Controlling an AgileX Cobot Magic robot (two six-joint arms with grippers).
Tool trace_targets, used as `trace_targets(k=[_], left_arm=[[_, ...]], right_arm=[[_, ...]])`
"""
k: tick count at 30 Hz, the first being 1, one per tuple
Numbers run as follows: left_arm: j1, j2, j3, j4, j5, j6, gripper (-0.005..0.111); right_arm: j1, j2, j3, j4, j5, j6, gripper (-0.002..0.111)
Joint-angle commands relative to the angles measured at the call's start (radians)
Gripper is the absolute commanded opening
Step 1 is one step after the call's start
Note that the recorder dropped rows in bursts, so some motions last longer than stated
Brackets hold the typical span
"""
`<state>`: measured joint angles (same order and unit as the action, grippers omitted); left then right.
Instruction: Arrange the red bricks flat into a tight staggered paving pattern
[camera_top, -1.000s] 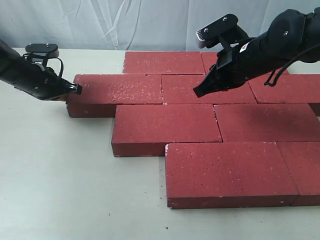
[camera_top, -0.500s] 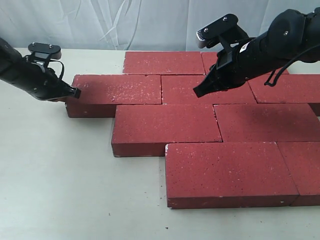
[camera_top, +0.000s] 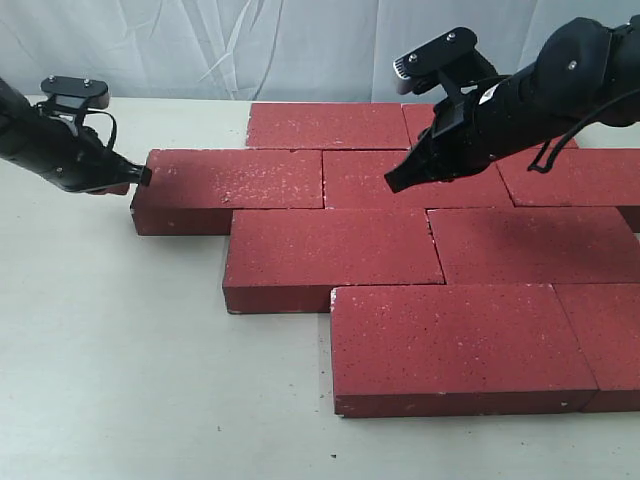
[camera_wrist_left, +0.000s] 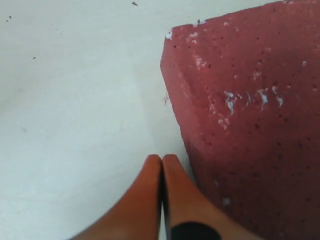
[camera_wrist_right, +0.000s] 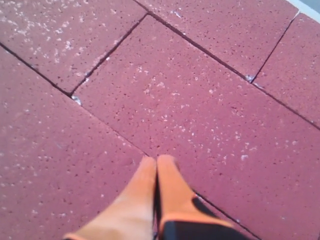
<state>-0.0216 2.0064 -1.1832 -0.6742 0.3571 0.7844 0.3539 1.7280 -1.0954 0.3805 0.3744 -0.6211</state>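
Just left of the red bricks (camera_top: 335, 245) sits the closed left tool (camera_top: 143, 177); the closed right tool (camera_top: 392, 186) hangs above them.

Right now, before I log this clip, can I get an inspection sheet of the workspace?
Surface: pale matte table.
Job's things: red bricks, about nine, lying flat in four staggered rows, joints tight.
Clutter: tiny dark specks on the table, nothing else seen.
Grippers: left gripper shut, tip at the outer end of the leftmost brick; right gripper shut, over the second row; contact cannot be told.
Cables: black cable looping along the right arm; another on the left arm.
Surroundings: white draped cloth behind the table.
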Motion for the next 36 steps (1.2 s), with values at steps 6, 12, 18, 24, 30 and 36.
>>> trace_targets(k=[6, 12, 18, 24, 30, 36], left_arm=[[0.012, -0.086, -0.005, -0.004, 0.06, -0.002, 0.0], [0.011, -0.09, -0.003, -0.019, 0.09, -0.002, 0.0], [0.009, -0.147, -0.003, -0.054, 0.185, 0.032, 0.0], [-0.036, -0.201, -0.003, -0.154, 0.177, 0.032, 0.0], [-0.12, -0.271, -0.012, -0.228, 0.091, 0.041, 0.0], [-0.114, -0.416, -0.017, 0.009, 0.138, -0.131, 0.0]], right_arm=[[0.104, 0.007, 0.003, 0.217, -0.031, -0.172, -0.001], [0.093, 0.016, -0.019, 0.114, -0.08, -0.177, -0.001], [-0.024, 0.008, -0.146, 0.022, 0.285, -0.074, -0.001], [-0.122, -0.058, -0.219, -0.275, 0.555, 0.176, -0.001], [-0.238, -0.146, -0.219, -0.359, 0.618, 0.285, -0.001], [-0.343, -0.256, -0.177, -0.307, 0.58, 0.312, -0.001]])
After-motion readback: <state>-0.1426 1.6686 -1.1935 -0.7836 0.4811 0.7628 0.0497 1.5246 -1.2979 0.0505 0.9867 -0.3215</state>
